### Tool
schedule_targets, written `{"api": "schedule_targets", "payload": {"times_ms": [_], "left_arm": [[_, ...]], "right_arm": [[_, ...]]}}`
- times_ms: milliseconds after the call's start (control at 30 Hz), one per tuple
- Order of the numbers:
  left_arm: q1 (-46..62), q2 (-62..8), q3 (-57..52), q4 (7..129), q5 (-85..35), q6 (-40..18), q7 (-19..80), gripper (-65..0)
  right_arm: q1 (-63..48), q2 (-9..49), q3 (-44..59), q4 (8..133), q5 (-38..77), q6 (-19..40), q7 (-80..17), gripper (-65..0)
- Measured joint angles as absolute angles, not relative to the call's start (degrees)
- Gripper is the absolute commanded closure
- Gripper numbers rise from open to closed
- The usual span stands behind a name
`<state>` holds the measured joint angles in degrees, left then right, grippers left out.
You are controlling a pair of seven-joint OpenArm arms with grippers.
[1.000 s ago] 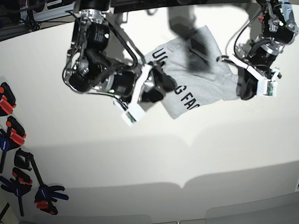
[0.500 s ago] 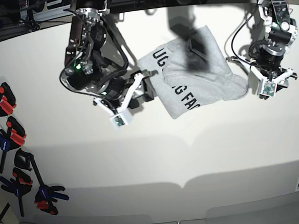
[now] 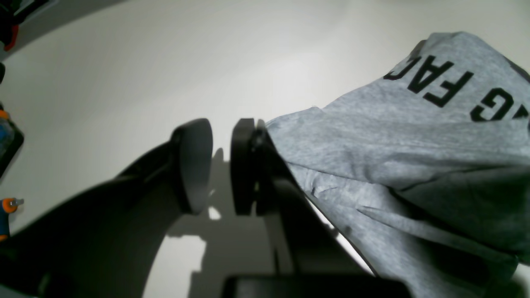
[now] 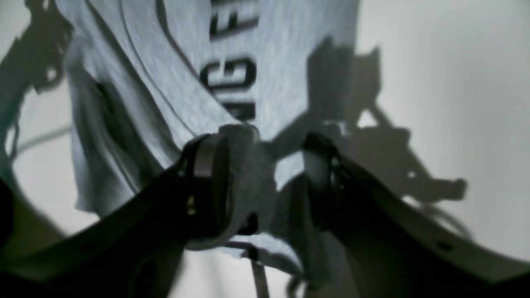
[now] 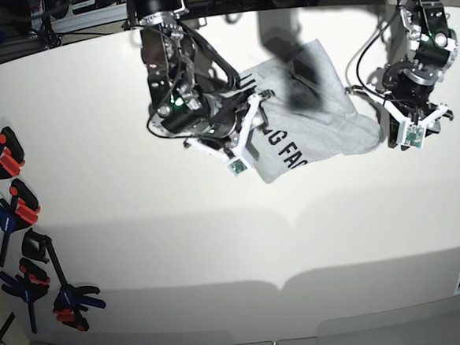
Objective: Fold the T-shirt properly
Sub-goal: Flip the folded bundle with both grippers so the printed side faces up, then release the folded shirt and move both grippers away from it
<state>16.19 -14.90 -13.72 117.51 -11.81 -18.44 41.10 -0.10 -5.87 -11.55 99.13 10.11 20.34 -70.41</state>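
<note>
Roughly bunched, the T-shirt lies lettering-up at the far middle of the table, so the fold is barely begun. The right gripper stands spread over a hem edge; the left gripper, parted and empty, sits just beside the other edge. Next it needs flattening; bare table in front gives room, clamps well apart.
</note>
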Motion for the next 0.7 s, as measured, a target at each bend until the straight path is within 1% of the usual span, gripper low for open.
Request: {"api": "schedule_targets", "payload": {"times_ms": [100, 267, 367, 433, 500, 600, 700], "left_arm": [[16.23, -14.90, -13.72, 117.51, -11.81, -18.44, 41.10, -36.3], [16.19, -14.90, -13.72, 117.51, -11.79, -18.44, 41.12, -36.3], [16.21, -14.90, -13.72, 117.51, -11.73, -18.41, 41.12, -36.3], [16.21, -14.90, -13.72, 117.51, -9.37, -18.46, 40.71, -36.3], [16.19, -14.79, -13.67, 117.51, -5.13, -18.46, 40.32, -36.3], [16.19, -15.00, -13.67, 117.51, -1.08, -18.41, 40.60, -36.3], [16.21, -16.60, -13.61, 117.51, -1.48, -15.51, 40.66, -36.3]], "right_arm": [[-0.19, -6.04, -13.23, 97.19, 12.38, 20.49, -71.92, -27.8], [0.01, -8.58, -18.57, 97.62, 22.39, 24.75, -72.20, -27.8], [0.16, -8.45, -23.40, 97.65, 27.86, 26.74, -75.05, -27.8], [0.16, -8.43, -26.76, 97.67, 31.33, 27.46, -77.03, -27.8], [0.12, -8.45, -29.21, 97.67, 31.77, 27.46, -76.99, -27.8], [0.01, -8.40, -29.26, 97.67, 31.38, 27.46, -76.73, -27.8], [0.05, -8.40, -27.73, 97.67, 28.34, 27.46, -74.02, -27.8]]}}
